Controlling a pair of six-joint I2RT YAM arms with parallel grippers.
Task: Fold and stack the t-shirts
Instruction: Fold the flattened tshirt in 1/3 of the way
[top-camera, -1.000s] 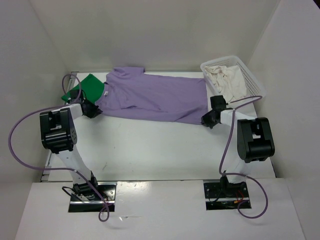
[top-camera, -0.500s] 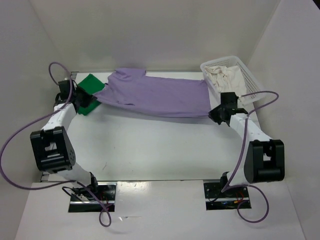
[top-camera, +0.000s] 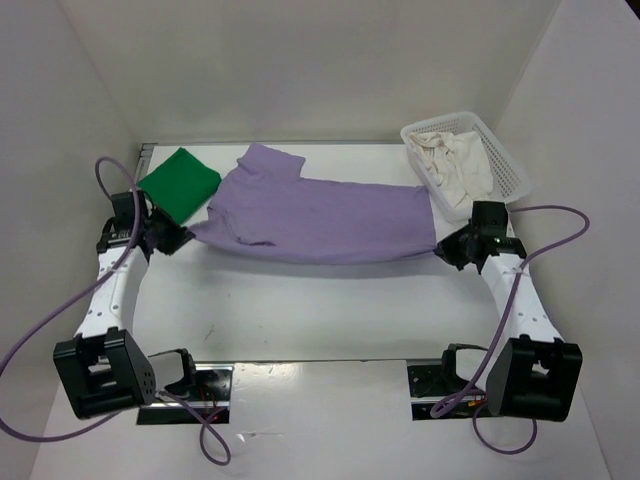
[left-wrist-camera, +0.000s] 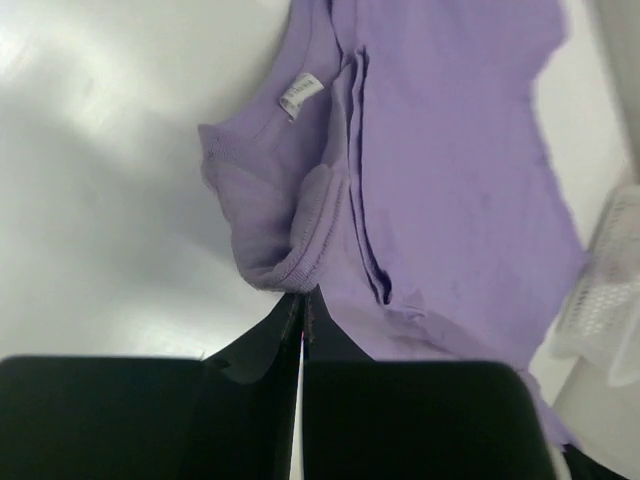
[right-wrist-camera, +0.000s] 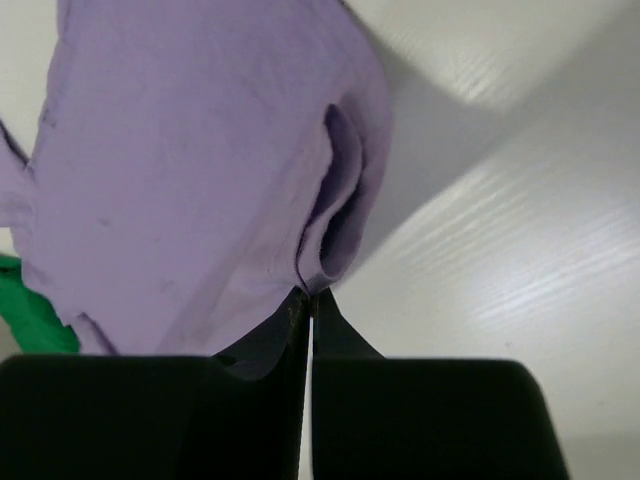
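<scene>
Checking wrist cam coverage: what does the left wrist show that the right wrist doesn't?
Left wrist only: the white neck label and the mesh basket at the right edge. Right wrist only: a corner of the green shirt, lower left. Both: the purple shirt pinched in shut jaws, left gripper and right gripper alike, with the white table behind.

Three views: one high and far, two low and very near.
The top camera looks down from high behind the near edge of the counter (top-camera: 300, 300) and sees all of it. Each wrist camera looks forward along its own tool, the left tool (left-wrist-camera: 303, 297) and the right tool (right-wrist-camera: 305, 297), very close to the cloth. All three views share the purple shirt (top-camera: 320, 210). The right wrist view also catches the green shirt (right-wrist-camera: 25, 300), and the left wrist view the basket (left-wrist-camera: 610, 285).
</scene>
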